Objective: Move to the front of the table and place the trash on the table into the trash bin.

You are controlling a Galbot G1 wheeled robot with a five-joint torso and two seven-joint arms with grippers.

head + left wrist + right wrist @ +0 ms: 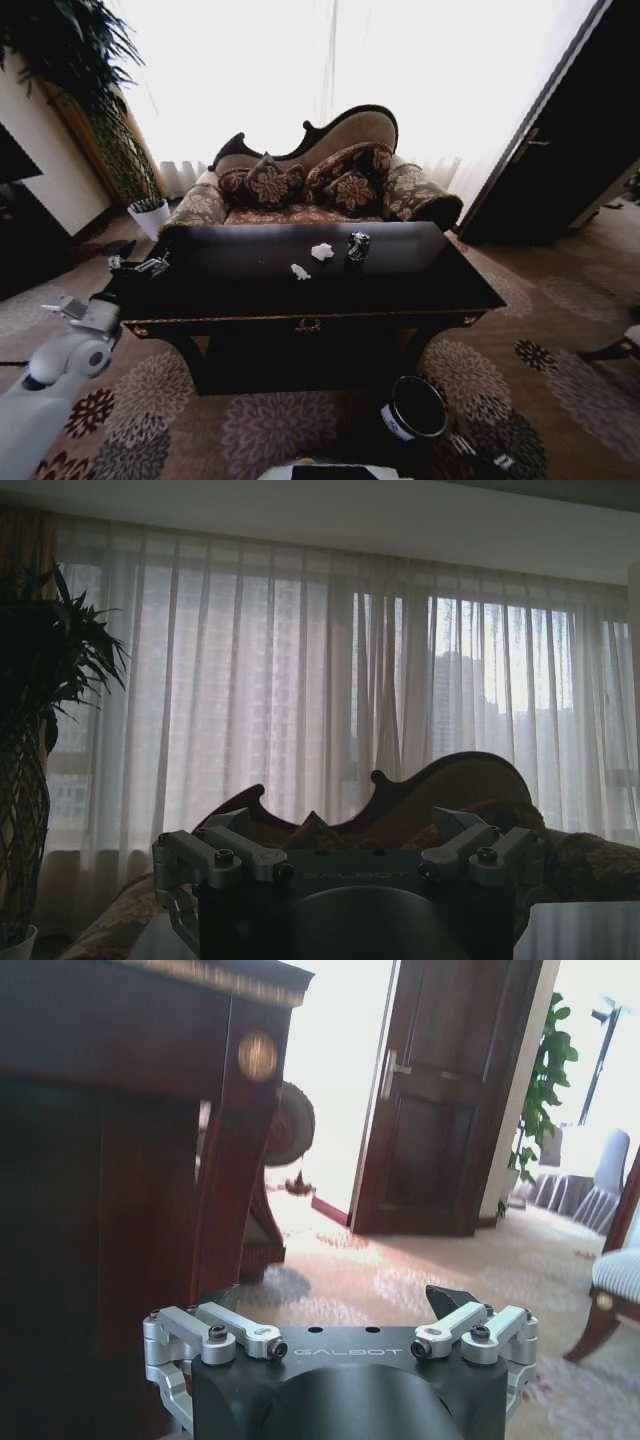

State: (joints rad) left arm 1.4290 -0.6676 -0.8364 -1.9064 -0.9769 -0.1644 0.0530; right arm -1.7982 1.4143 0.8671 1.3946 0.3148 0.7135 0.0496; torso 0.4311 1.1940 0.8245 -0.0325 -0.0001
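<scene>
The left gripper (150,266) hovers at the bench's (250,295) left end, just above the glossy top, and I cannot tell how its jaws stand — the wrist view looks past the knuckles at the curtains and the settee back. From there the trash sits well off toward the middle: a small white paper wad (300,271), a second wad (322,251) just behind it, then the dark shiny can (358,246) beside that. I'd judge the wads the touchy part; they are light and could skid on that polished surface if nudged rather than pinched, and the can could tip or roll if clipped by a finger reaching for the paper next to it. The trash bin (415,409) stands on the carpet below the bench's front right, far lower than the top — a drop from height could miss its mouth or bounce off the rim. The right gripper (345,1345) hangs low by the bench leg, jaws spread with nothing between them. The only writing I can read is "GALBOT" on the gripper body; the bin's white label is illegible.
</scene>
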